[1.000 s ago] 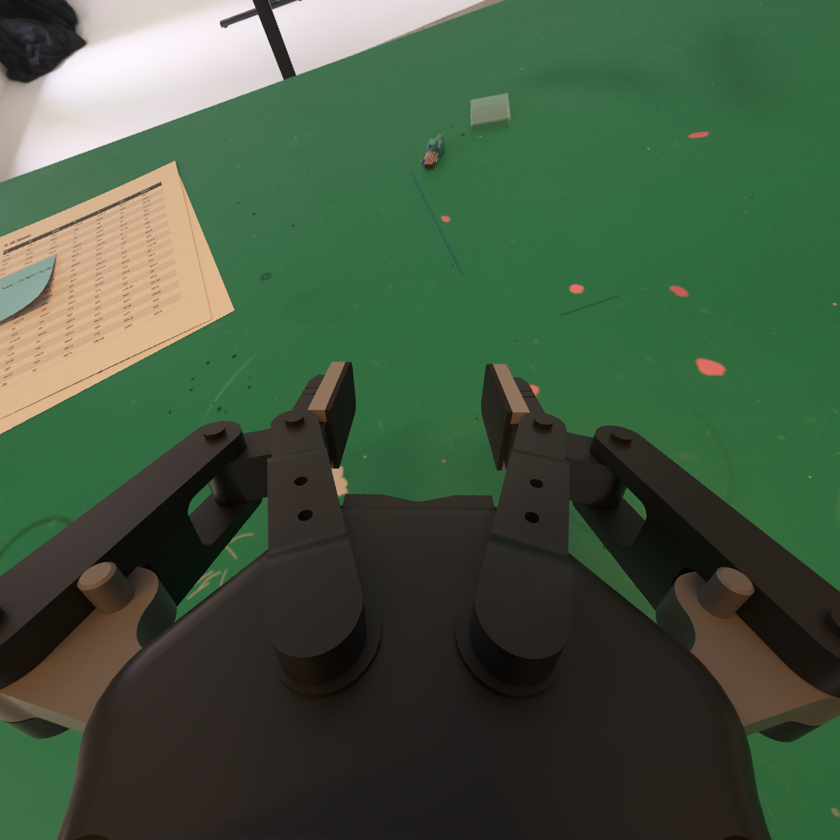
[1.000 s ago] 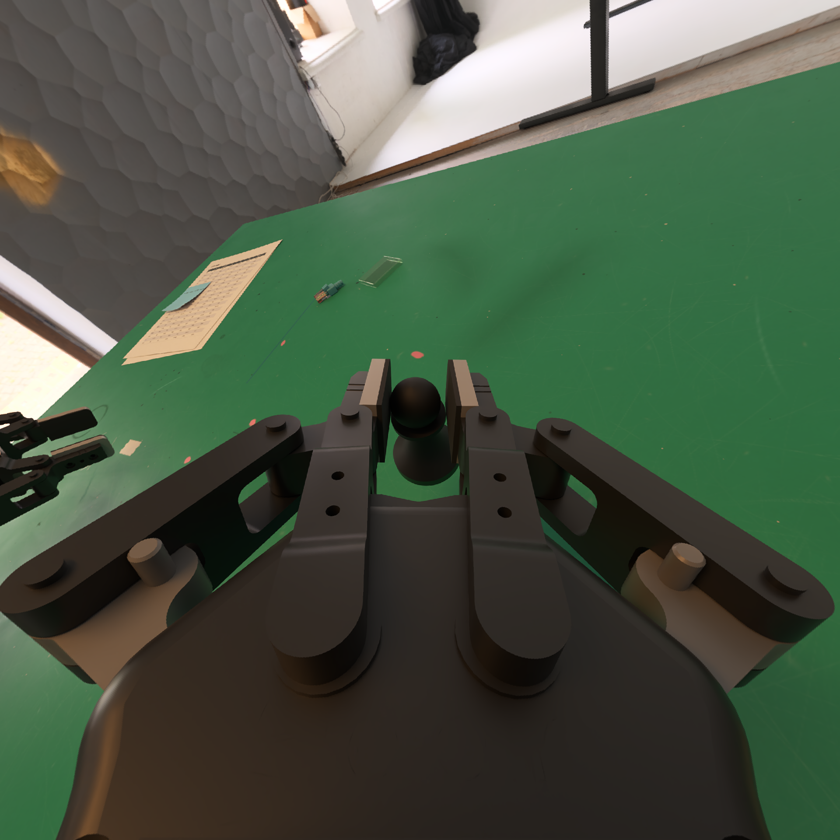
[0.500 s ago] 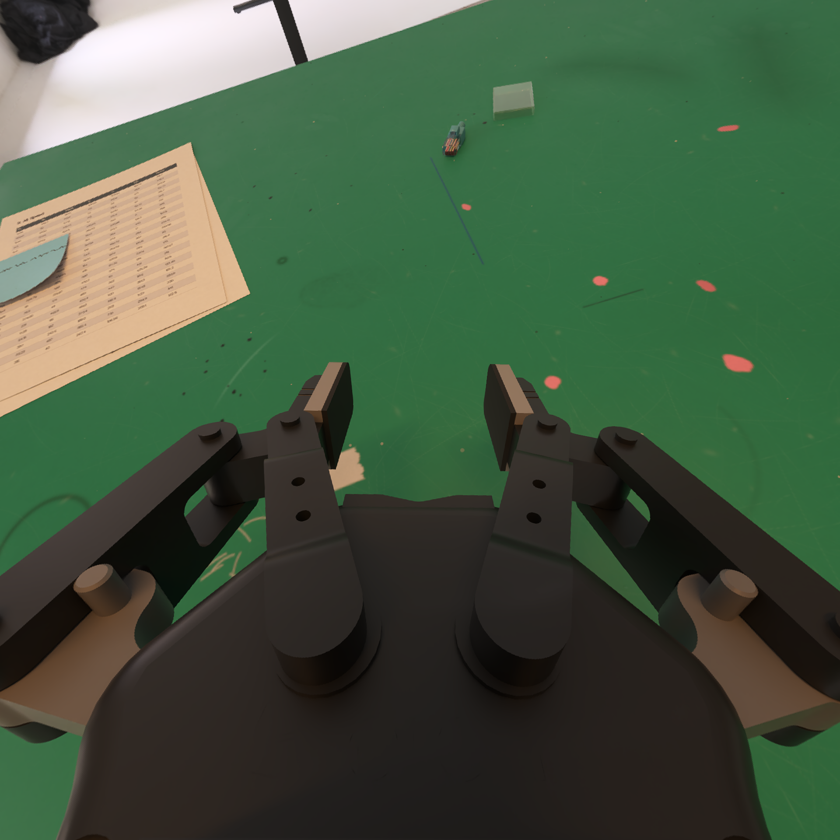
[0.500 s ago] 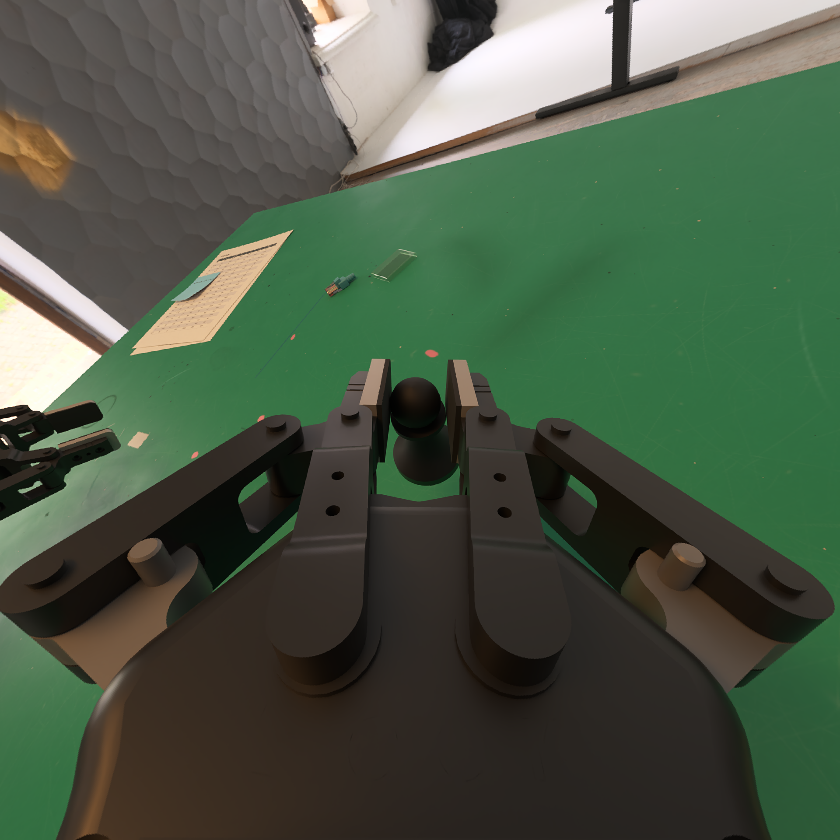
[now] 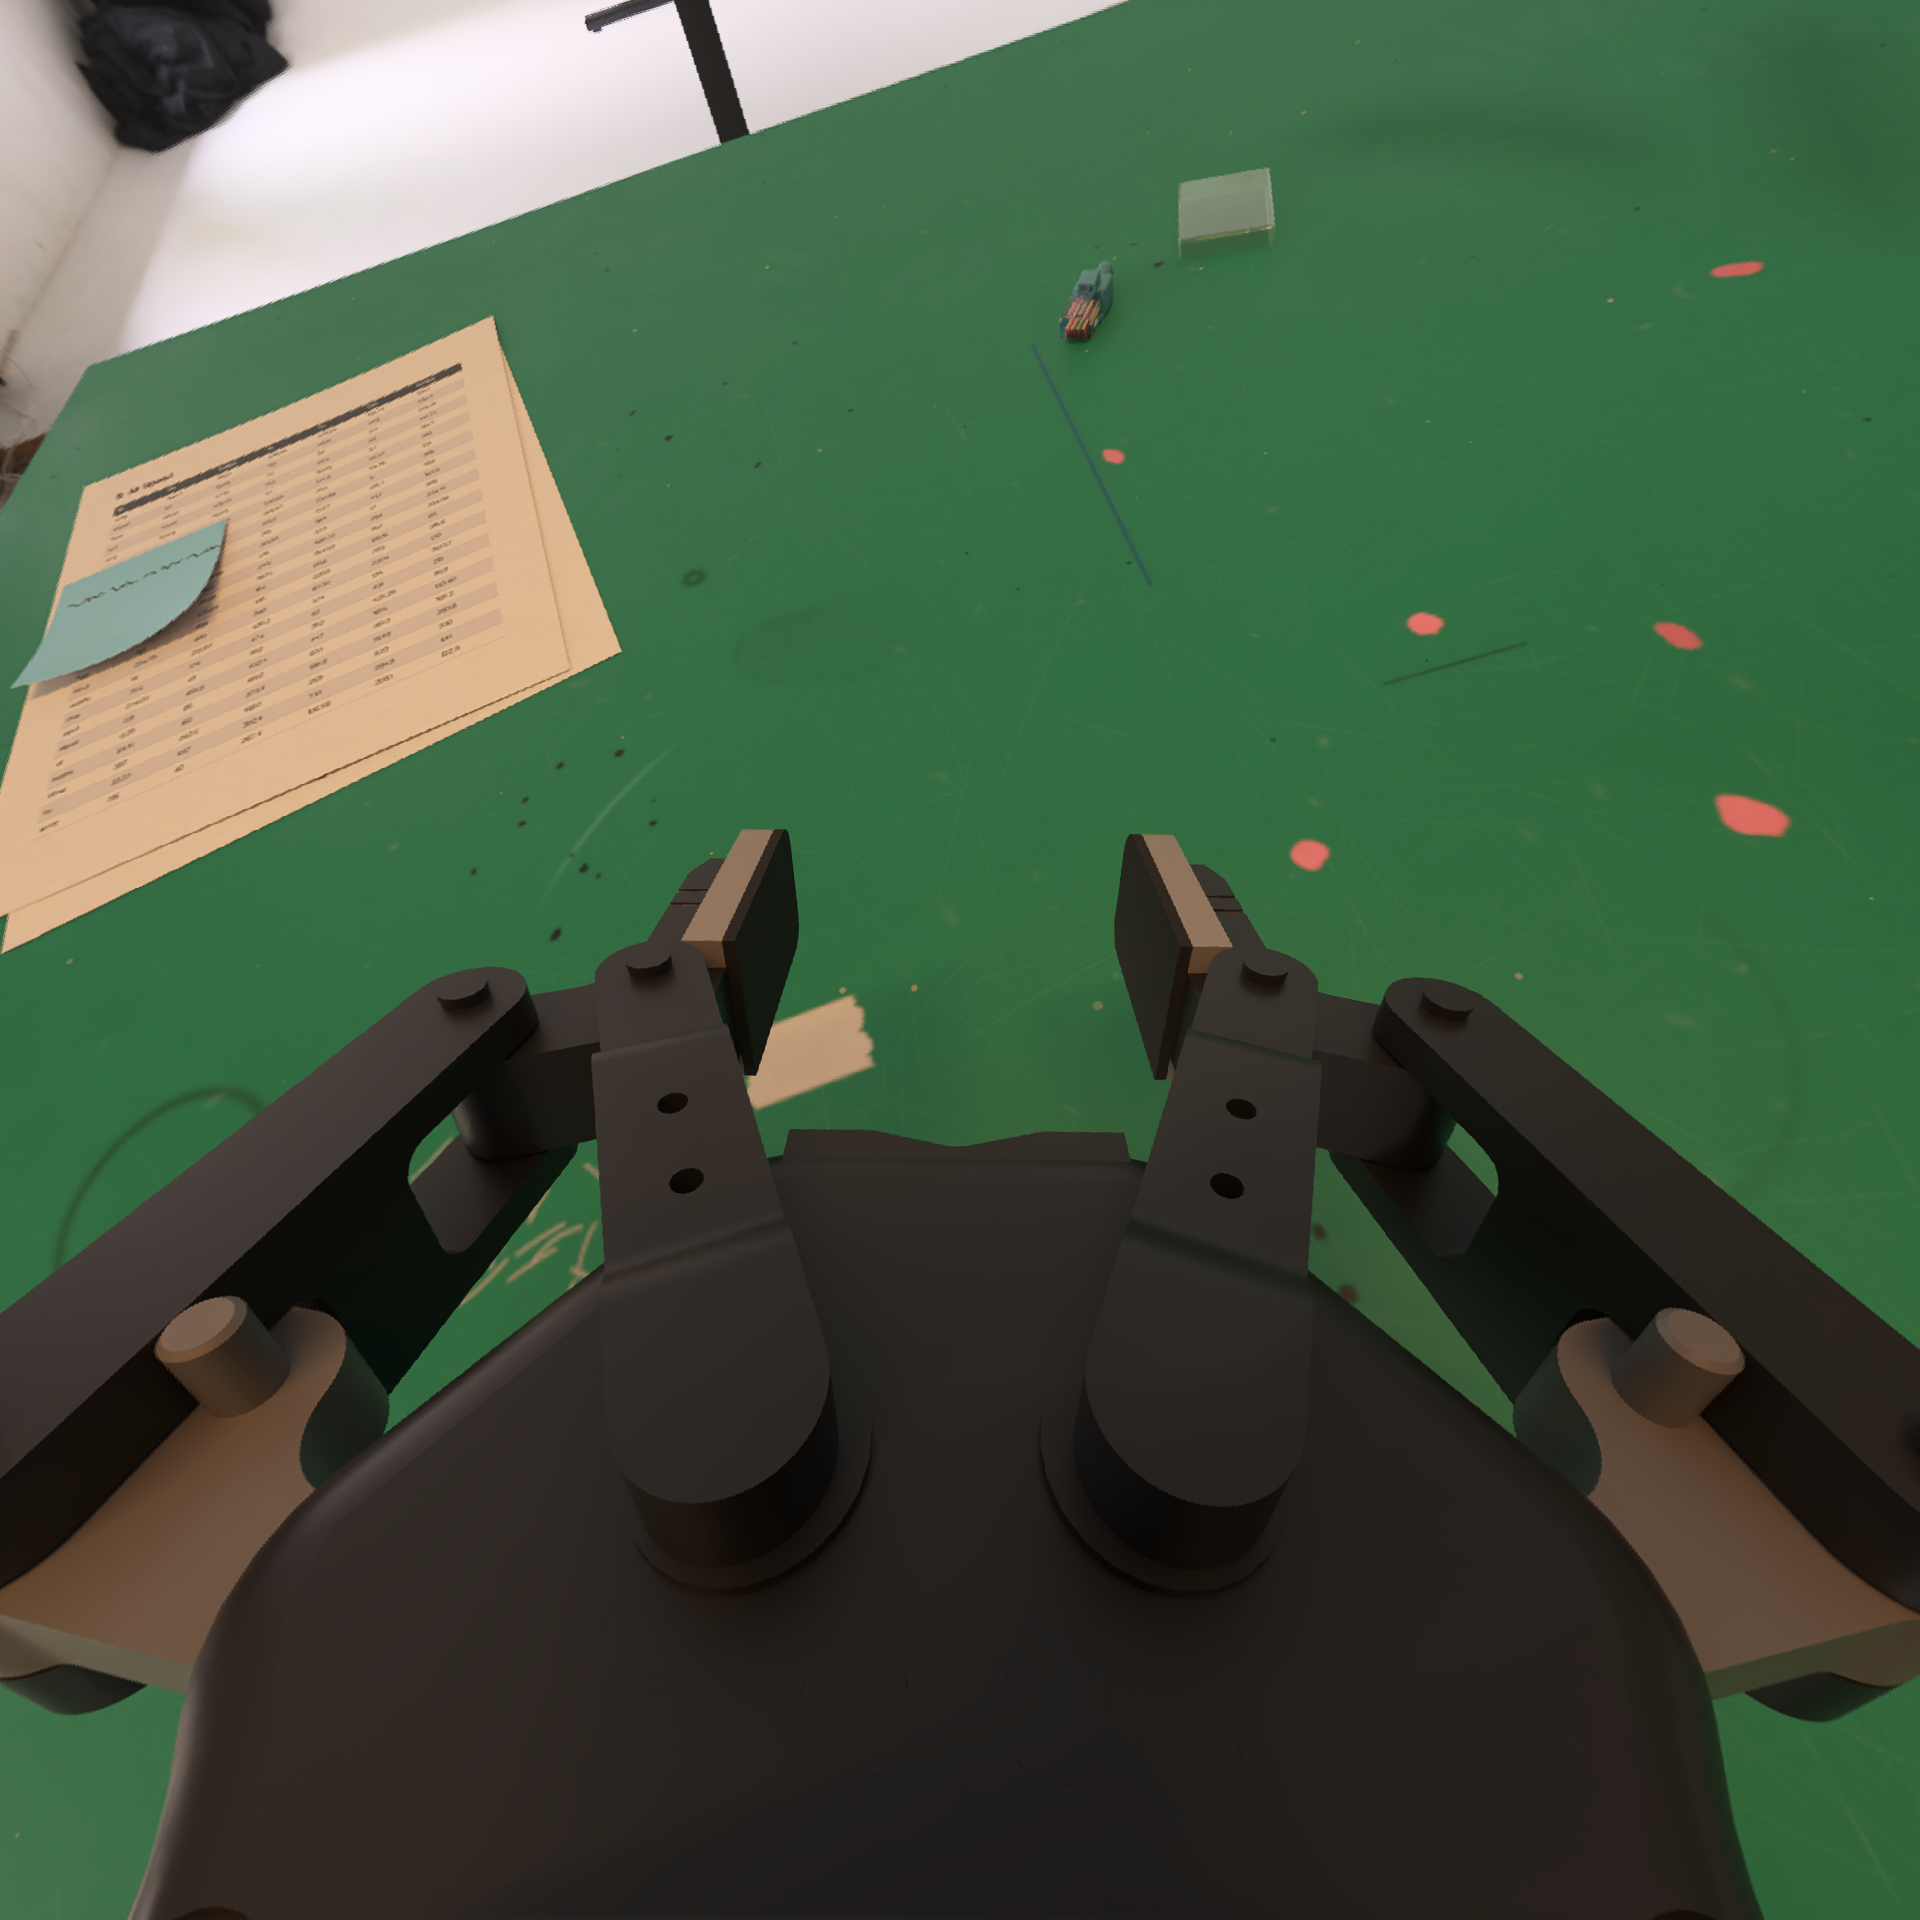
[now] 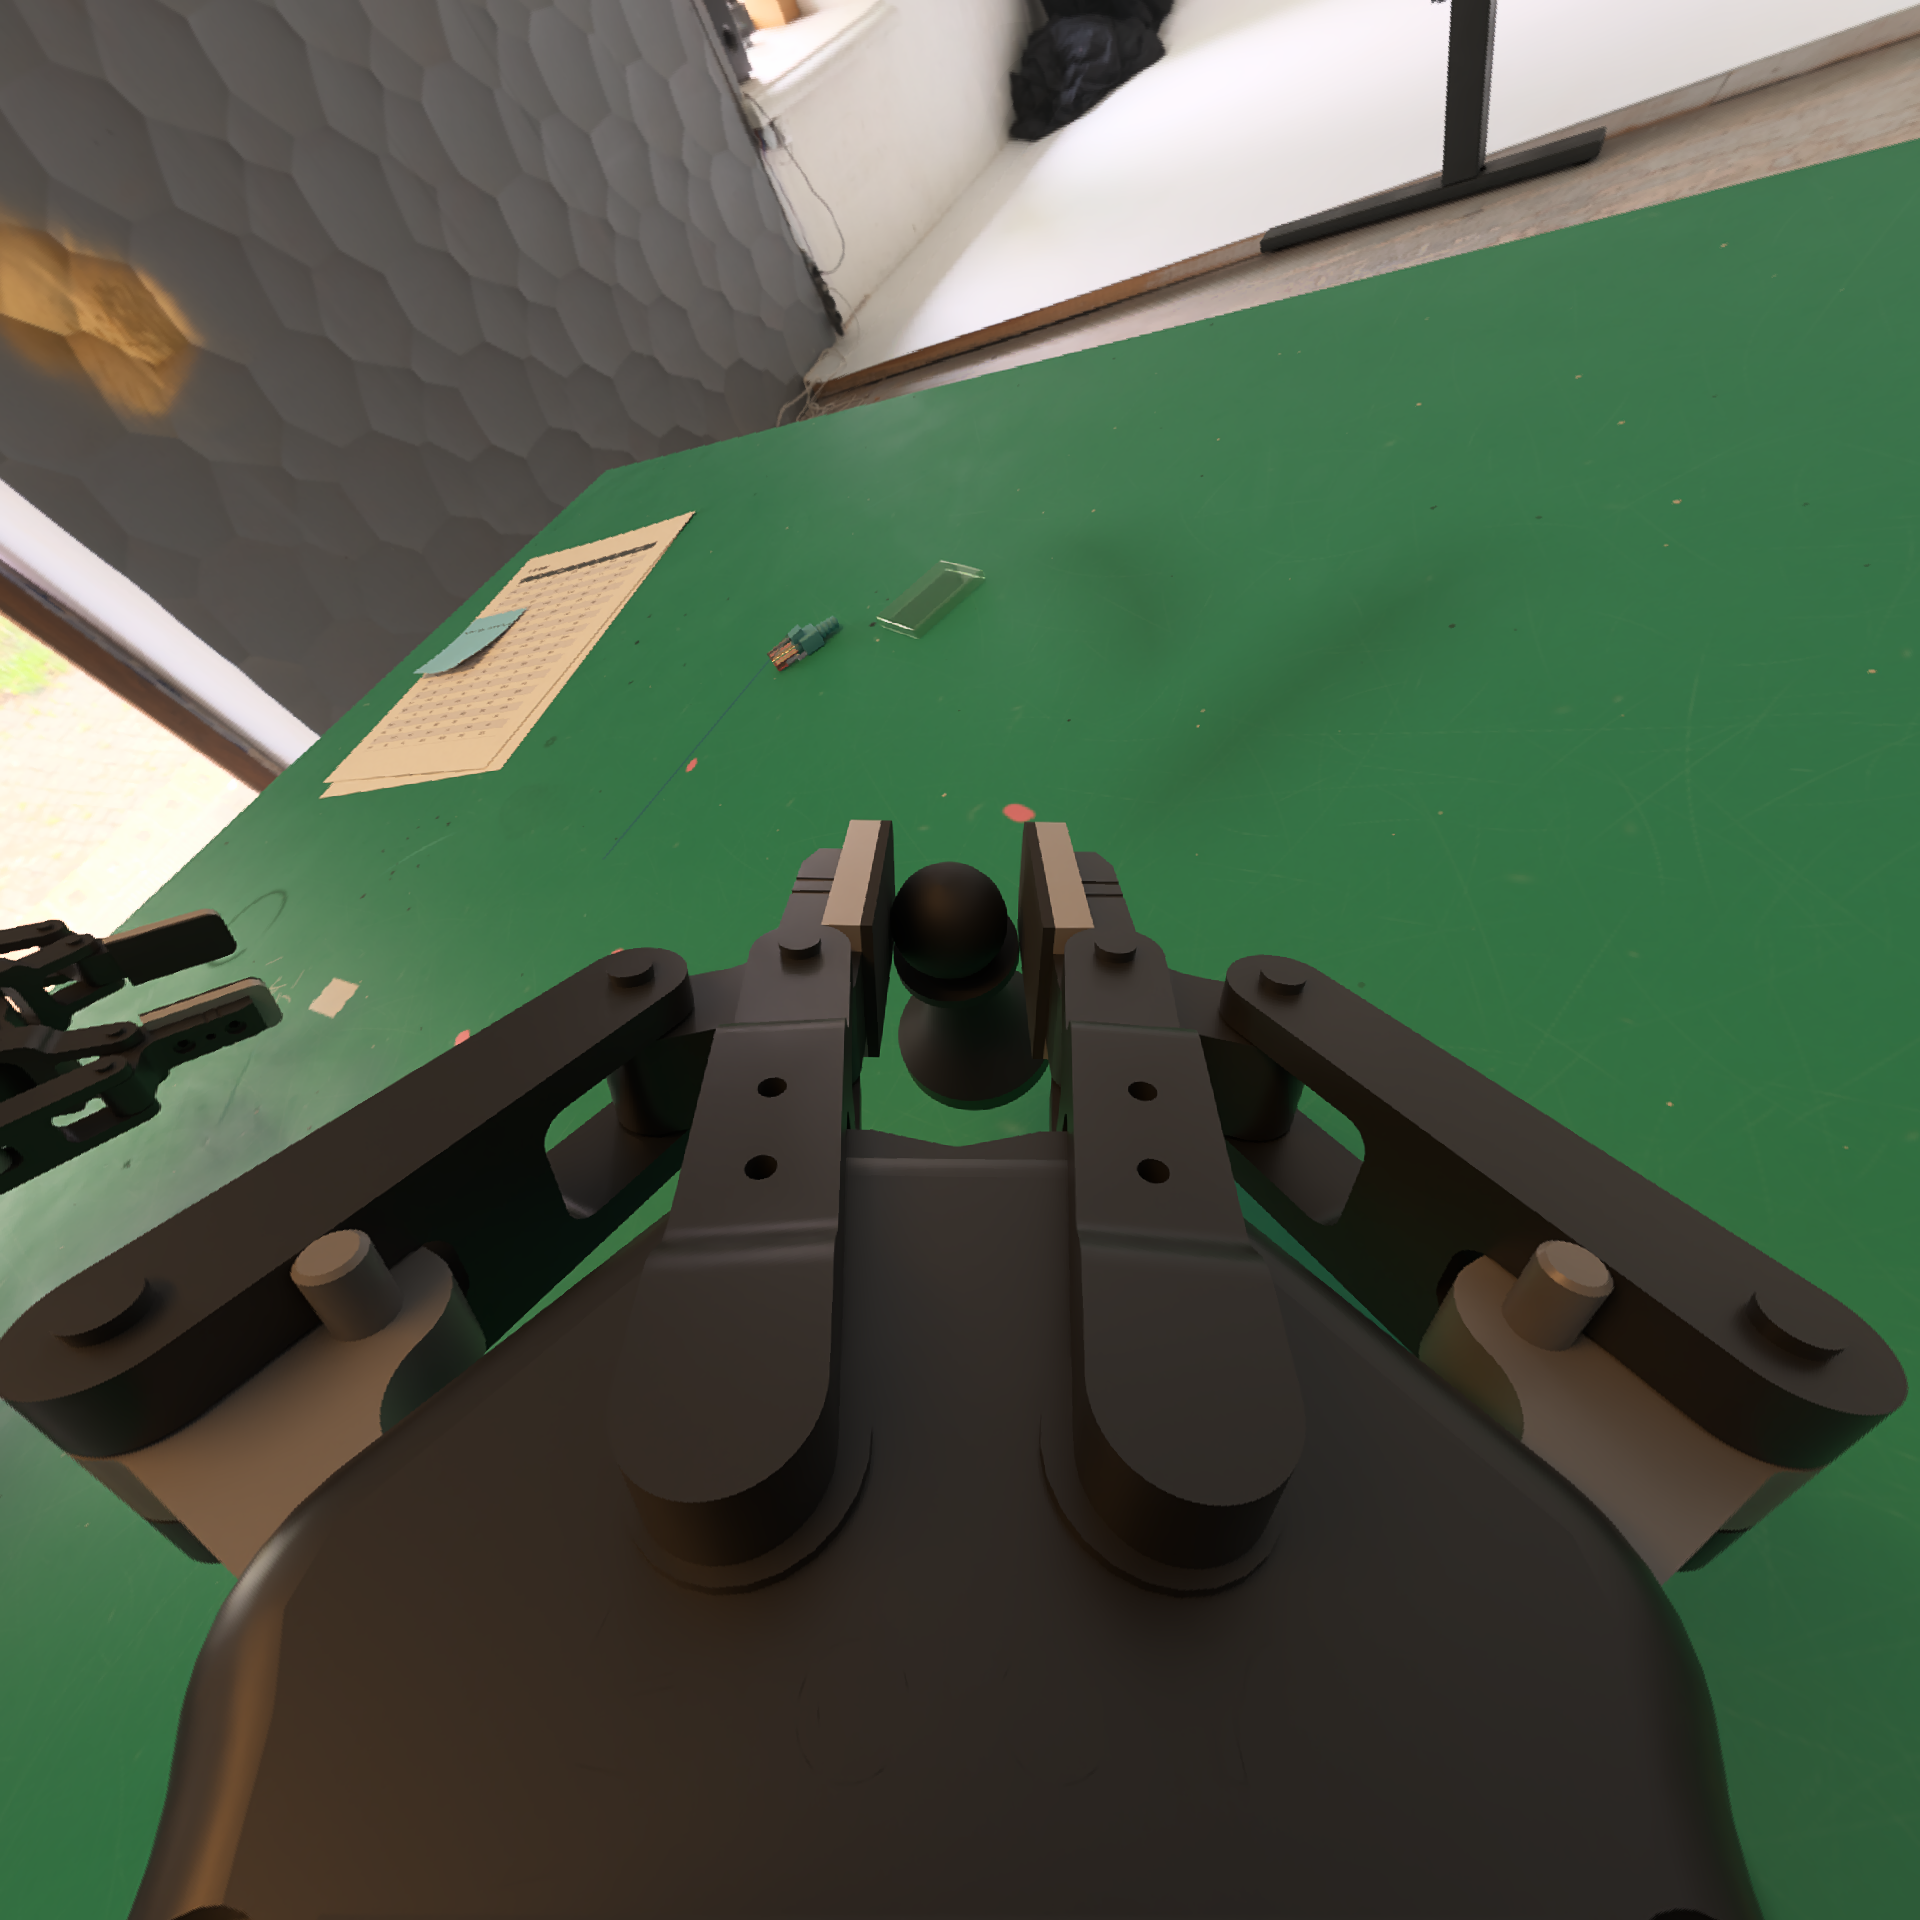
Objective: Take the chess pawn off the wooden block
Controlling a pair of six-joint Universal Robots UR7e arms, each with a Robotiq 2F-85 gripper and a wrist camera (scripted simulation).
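In the right wrist view my right gripper is shut on a black chess pawn, its pads clamped on the round head, and holds it in the air above the green table. The pawn's flared base shows below the head. No wooden block shows in either view. In the left wrist view my left gripper is open and empty over the table. The left gripper also shows at the far left of the right wrist view.
Tan printed sheets with a teal note lie at the left. A small connector plug and a clear green slab lie farther off. A strip of tan tape lies under the left gripper. Pink spots dot the table.
The right gripper has moved on with the pawn still clamped; the table's far items shifted right in its view. The left gripper has drawn back a little, still open.
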